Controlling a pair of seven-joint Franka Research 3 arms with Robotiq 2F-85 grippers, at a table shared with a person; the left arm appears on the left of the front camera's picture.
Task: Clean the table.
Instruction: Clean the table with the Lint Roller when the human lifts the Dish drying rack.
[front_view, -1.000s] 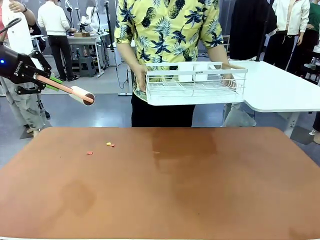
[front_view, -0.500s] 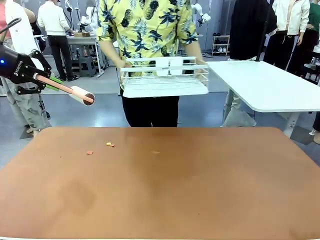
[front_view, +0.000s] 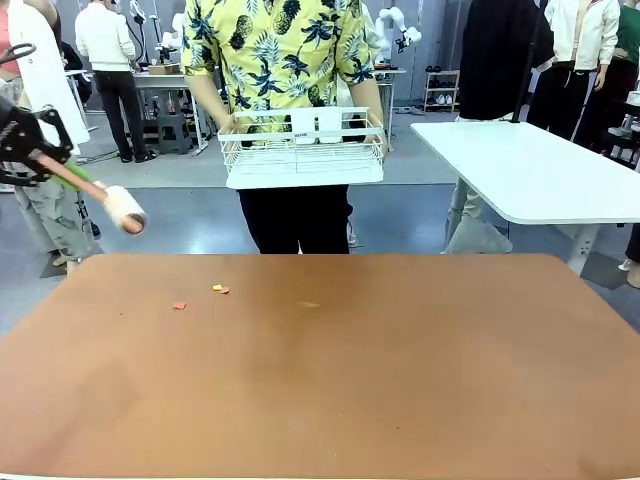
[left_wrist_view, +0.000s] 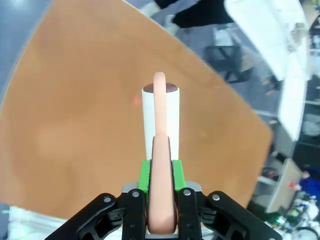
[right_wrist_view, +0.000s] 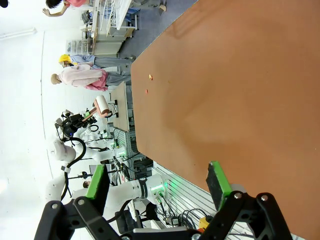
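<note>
Left pincer (left_wrist_view: 161, 172) clamped tight on pink handle of lint roller (left_wrist_view: 161, 112), high near far-left corner of surface (front_view: 400, 380); surface lies below, ahead. Right pincer (right_wrist_view: 156, 182) wide open, empty, surface stretching ahead.

The left jaws' body runs off the front view's left edge, and the jaws hide the near end of the roller's (front_view: 125, 209) handle (left_wrist_view: 160, 150). In the left wrist view the handle covers a strip of the roller, and the bottom edge cuts off the jaws' base. Specks (front_view: 220, 289) on the bench (front_view: 400, 380), ahead of the left jaws, are too small to identify; so is a red speck (left_wrist_view: 135, 101) past the roller's tip. Beyond the right jaws the bench runs off the top and right edges. The person (front_view: 290, 60) is cut off at the top, and the basket (front_view: 300, 165) hides the waist; the white things in it are unclear.
</note>
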